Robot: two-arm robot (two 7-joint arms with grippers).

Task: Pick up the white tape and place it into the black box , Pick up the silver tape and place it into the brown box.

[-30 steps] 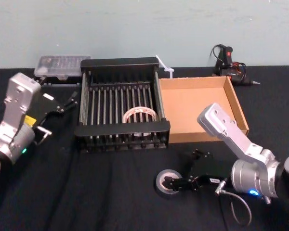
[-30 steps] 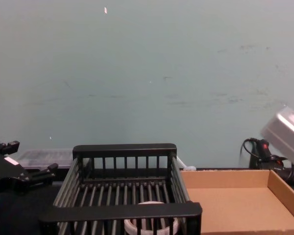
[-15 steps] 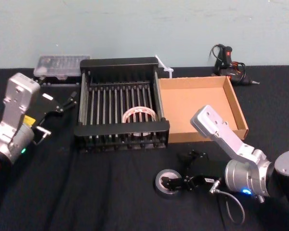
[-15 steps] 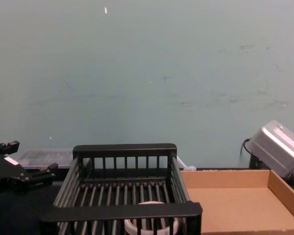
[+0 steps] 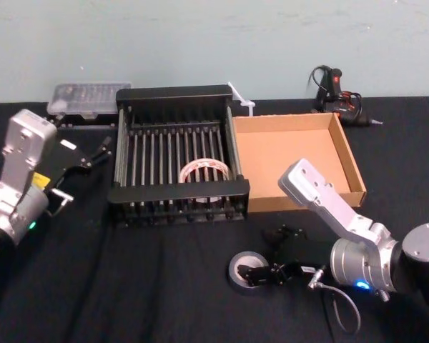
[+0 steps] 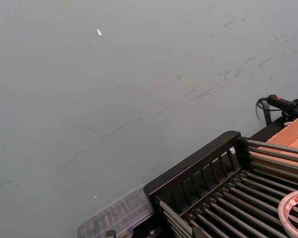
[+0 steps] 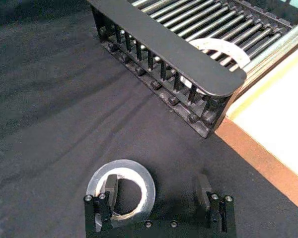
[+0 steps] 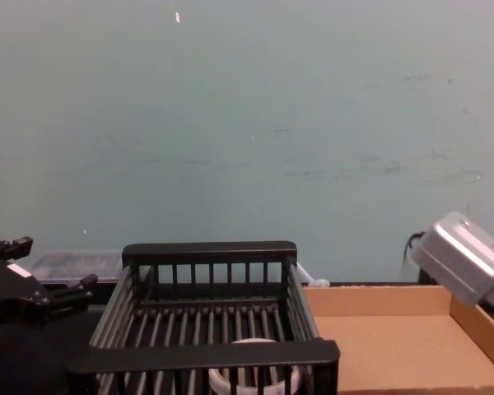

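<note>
The small, thick grey-silver tape roll [image 7: 123, 165] lies flat, hole upward, lower centre on the black table [image 5: 129, 286], the open right end effector [image 7: 156, 193] straddling its rim, now farther left than earlier; the left end effector [image 5: 99, 153] idles open at middle left.

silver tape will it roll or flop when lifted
Lying flat, the silver tape probably won't roll. Thick ring, likely stiff. Right pincer, open, has one finger in its core; held by one wall it may tilt. Left pincer idles by the black box.
</note>
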